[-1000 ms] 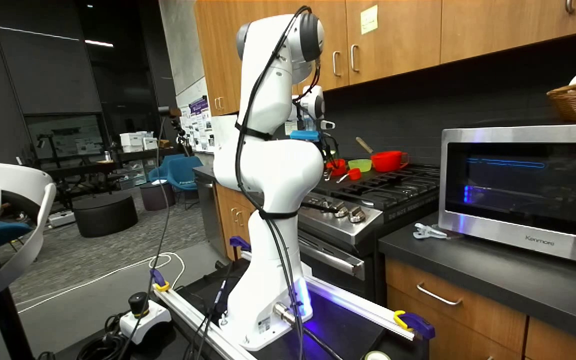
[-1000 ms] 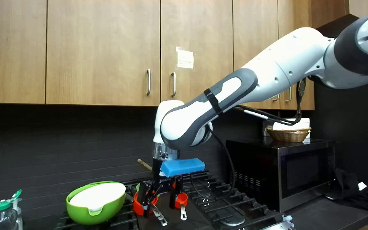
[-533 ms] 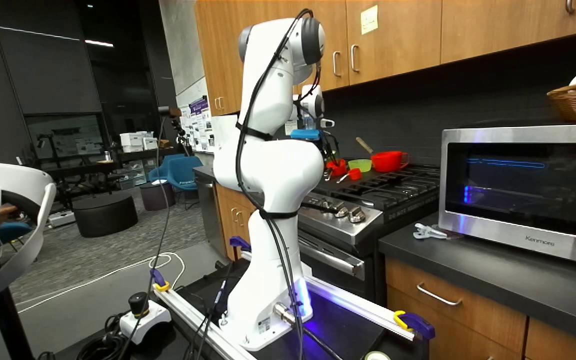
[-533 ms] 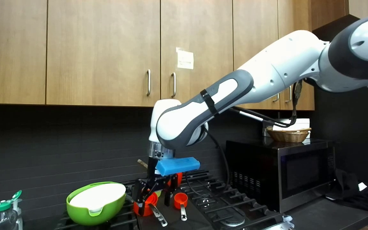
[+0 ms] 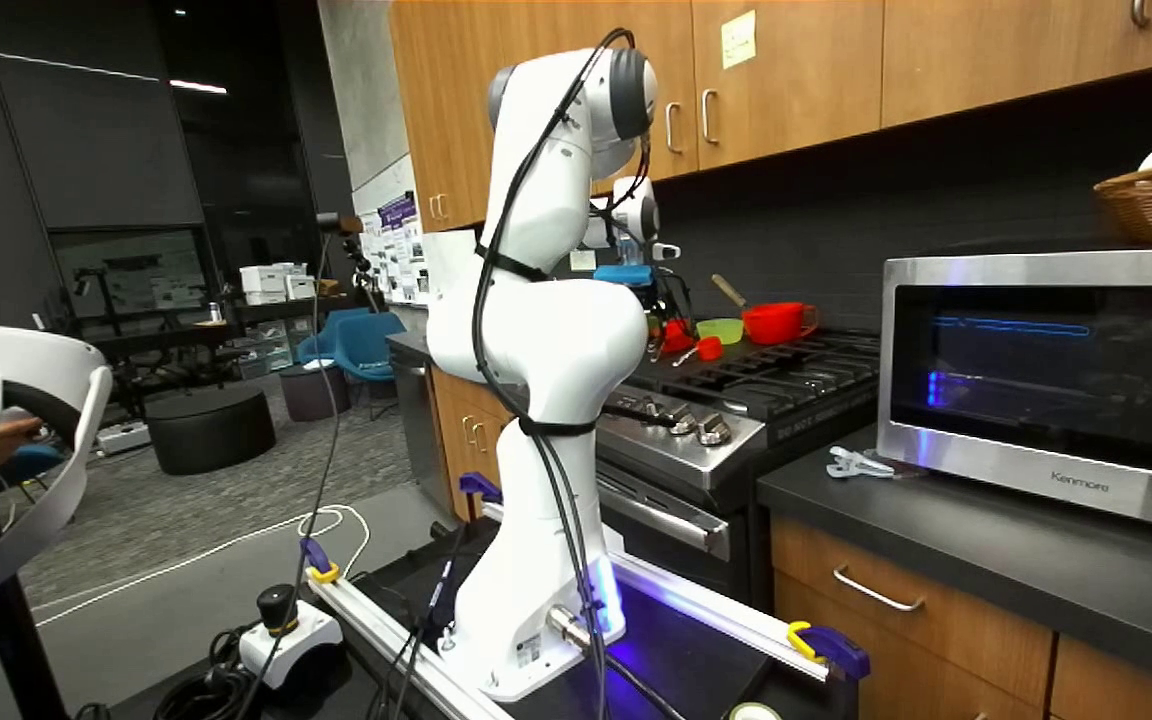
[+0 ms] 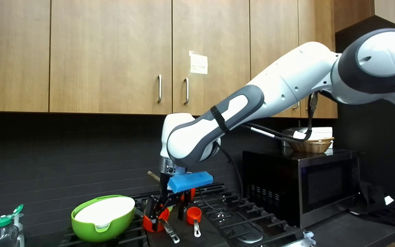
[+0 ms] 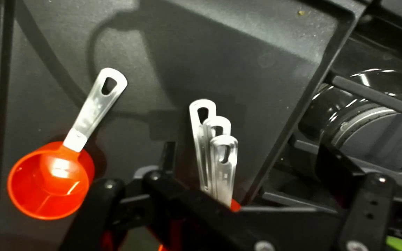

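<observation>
Gripper (image 7: 248, 157), black: is standing wide, its fingers (image 7: 337, 164) well apart, one on either side of the cup handles in the wrist view.

Cup stack (image 6: 164, 215), red: is sitting just below the gripper, partly hidden behind a finger in an exterior view; contact, cannot tell.

Cup handles (image 7: 223, 170), metal, three: are extending overlapped from the stack, showing between the gripper's fingers in the wrist view.

Lone cup (image 7: 51, 184), red, with a metal grip: is sitting beside the gripper, left of it in the wrist view and right of it in an exterior view.

Griddle (image 7: 257, 69), dark: is lying below the gripper, bearing the lone cup and running under the cup handles.

Blue block (image 6: 190, 181): is jutting out just above the gripper's fingers.

Arm (image 6: 279, 85), white and grey: is reaching down to the gripper from the right in an exterior view.

Green bowl (image 6: 84, 230), white inside: is standing left of the gripper in an exterior view.

Bottle (image 6: 3, 233), green-capped: is standing farther left of the gripper, past the bowl.

Red pot (image 5: 772, 322): is standing right of the gripper in an exterior view, on the stove (image 5: 816, 370); a wooden stick (image 5: 728, 290) is rising beside it.

Green dish (image 5: 721, 330): is sitting between the gripper and the pot.

Microwave (image 6: 327, 192): is standing right of the gripper in both exterior views, well apart, bearing a basket (image 6: 310, 146).
</observation>
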Available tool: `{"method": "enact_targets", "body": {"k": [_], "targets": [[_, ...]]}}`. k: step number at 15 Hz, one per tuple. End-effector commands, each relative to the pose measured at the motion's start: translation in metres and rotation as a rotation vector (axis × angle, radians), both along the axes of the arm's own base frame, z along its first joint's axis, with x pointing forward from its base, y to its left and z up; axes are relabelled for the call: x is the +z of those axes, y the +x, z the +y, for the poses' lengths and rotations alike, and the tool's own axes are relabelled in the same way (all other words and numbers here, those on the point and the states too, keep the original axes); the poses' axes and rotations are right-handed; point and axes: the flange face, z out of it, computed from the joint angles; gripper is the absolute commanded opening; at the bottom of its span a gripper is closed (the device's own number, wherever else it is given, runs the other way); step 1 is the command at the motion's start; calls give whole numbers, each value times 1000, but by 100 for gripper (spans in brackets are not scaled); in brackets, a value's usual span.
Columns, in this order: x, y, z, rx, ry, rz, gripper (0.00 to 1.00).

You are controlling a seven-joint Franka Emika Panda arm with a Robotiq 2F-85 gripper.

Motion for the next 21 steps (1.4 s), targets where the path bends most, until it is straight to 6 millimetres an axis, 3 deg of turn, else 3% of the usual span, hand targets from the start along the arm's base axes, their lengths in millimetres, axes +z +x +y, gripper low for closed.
{"method": "enact_targets", "body": {"k": [1,4,8,10,16,18,21], "targets": [[0,11,-4,-6,-29,-22,100],[-2,13,-4,-12,-29,-18,100],[0,12,2,-6,-17,-20,89],[-1,11,5,0,-16,-18,91],[-5,9,6,5,-18,-13,66],[-7,9,5,4,-19,-11,69],[-8,9,3,2,-18,-9,64]]}}
